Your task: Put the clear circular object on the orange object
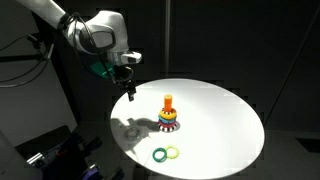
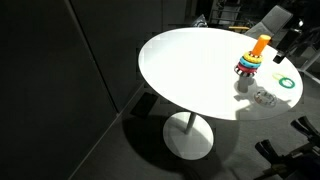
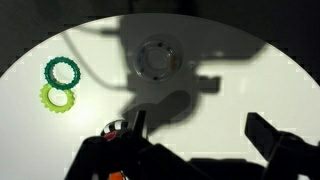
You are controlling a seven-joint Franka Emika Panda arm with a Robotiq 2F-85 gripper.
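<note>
The clear circular object (image 3: pixel 156 57) is a see-through ring lying flat on the white table, in the arm's shadow in the wrist view. It also shows faintly in an exterior view (image 2: pixel 264 96). The orange object (image 1: pixel 168 102) is an upright peg on a base of coloured rings (image 1: pixel 169 122), also seen in the other exterior view (image 2: pixel 260 44). My gripper (image 1: pixel 128 88) hangs above the table, to the side of the peg. In the wrist view the gripper (image 3: pixel 198 130) is open and empty, and the clear ring lies beyond its fingertips.
A green ring (image 3: pixel 62 71) and a yellow ring (image 3: pixel 57 97) lie touching on the table, apart from the clear ring; they also show in an exterior view (image 1: pixel 160 154). The round white table (image 1: pixel 230 120) stands in a dark room.
</note>
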